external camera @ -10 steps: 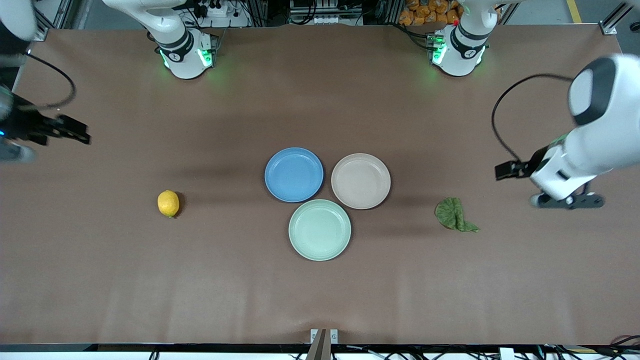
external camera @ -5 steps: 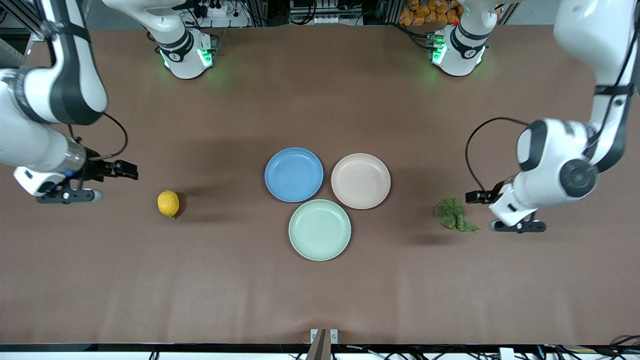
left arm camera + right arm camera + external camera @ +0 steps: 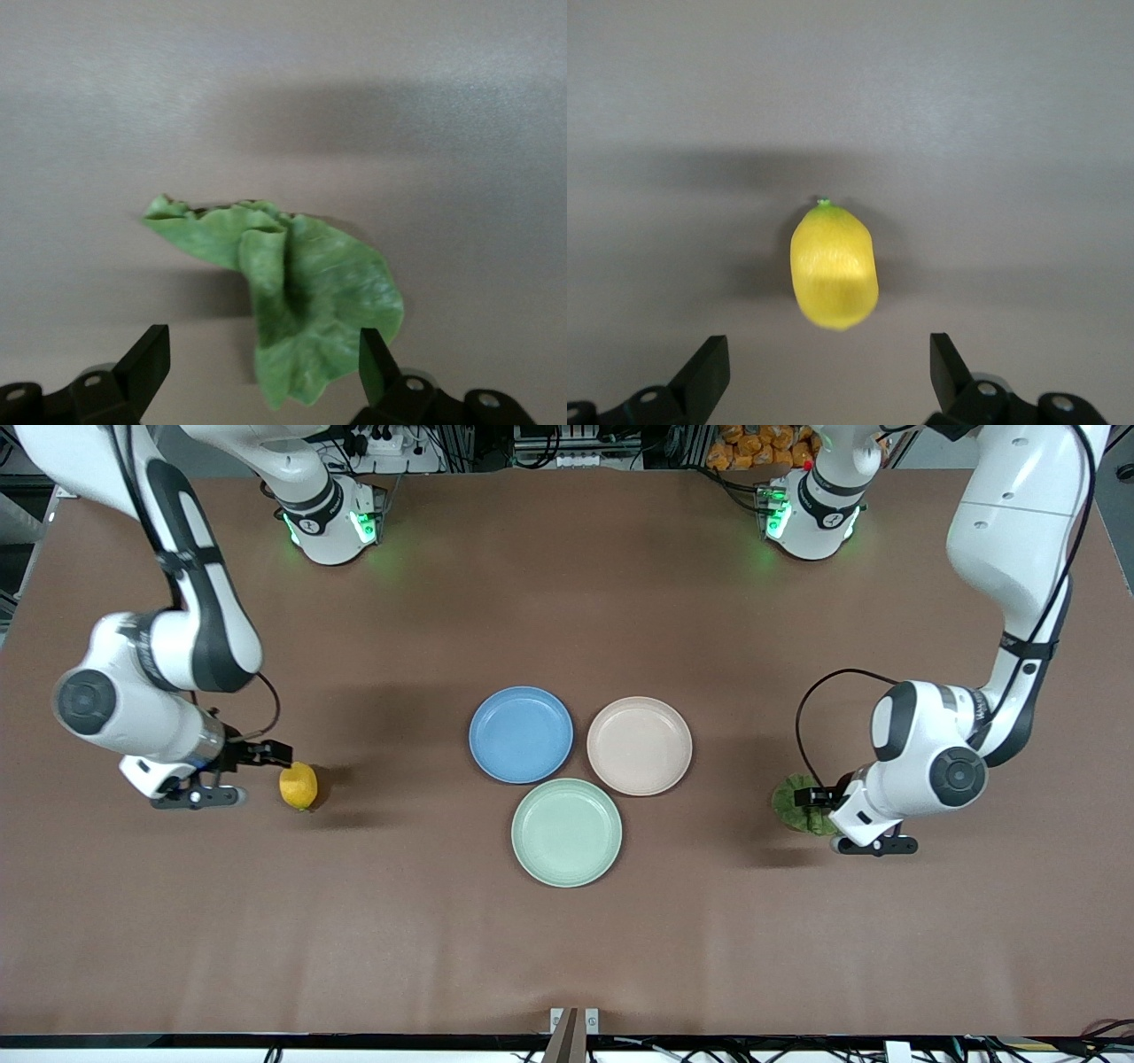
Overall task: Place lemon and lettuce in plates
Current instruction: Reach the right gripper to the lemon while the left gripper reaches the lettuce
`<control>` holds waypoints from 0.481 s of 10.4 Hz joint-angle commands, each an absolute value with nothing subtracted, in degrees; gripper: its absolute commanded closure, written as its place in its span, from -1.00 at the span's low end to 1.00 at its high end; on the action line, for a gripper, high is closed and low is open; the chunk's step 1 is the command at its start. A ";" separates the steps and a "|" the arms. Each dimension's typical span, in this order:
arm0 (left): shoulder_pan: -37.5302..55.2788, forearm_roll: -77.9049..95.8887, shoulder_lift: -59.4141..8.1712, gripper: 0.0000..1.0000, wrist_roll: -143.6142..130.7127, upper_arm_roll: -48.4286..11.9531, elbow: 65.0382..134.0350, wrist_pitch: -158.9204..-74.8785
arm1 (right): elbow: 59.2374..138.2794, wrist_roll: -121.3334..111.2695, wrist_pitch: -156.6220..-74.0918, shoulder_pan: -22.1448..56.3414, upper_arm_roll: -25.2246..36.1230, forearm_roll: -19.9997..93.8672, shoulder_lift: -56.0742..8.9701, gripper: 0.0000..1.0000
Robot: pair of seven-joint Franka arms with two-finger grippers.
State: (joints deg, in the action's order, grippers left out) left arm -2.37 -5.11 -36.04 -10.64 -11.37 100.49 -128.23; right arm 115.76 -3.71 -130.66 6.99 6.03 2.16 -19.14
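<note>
Both arms have swung in since a second ago. The right gripper (image 3: 824,372), fingers wide, now hangs beside the lemon (image 3: 299,786) on the table. The left gripper (image 3: 264,367), also wide, covers part of the lettuce (image 3: 790,802), seemingly without touching it. The blue plate (image 3: 521,734) and beige plate (image 3: 639,745) are bare.

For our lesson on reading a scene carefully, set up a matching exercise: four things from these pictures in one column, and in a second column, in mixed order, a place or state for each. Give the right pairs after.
Column one:
1. lemon
2. lettuce
3. mint-green plate
4. left gripper

Column two:
A. nearest to the front camera of the three plates
B. open, over the green leaf
C. on the table toward the right arm's end, by the open right gripper
D. on the table toward the left arm's end, partly hidden by an arm in the front view

Pairs: 1-C, 2-D, 3-A, 4-B
</note>
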 commanded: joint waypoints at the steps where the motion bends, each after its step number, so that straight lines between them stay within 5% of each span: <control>1: -0.88 -8.95 -37.87 -0.36 -14.67 -11.16 99.40 -129.54 | 120.05 -4.22 -139.28 7.47 5.98 3.16 -21.35 -1.00; 3: -0.70 -11.50 -38.58 -0.06 -14.94 -11.08 98.79 -129.55 | 120.50 -4.22 -142.11 7.91 5.80 3.16 -23.19 -1.00; 5: -0.62 -11.60 -38.76 0.52 -15.38 -10.90 98.70 -129.55 | 121.11 -4.22 -146.31 8.17 5.80 3.16 -25.74 -1.00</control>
State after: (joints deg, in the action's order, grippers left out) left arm -0.90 -9.80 -37.99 -13.54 -11.13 99.89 -129.38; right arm 120.06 -3.71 -142.98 7.84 5.81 2.17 -24.41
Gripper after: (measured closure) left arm 0.604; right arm 0.000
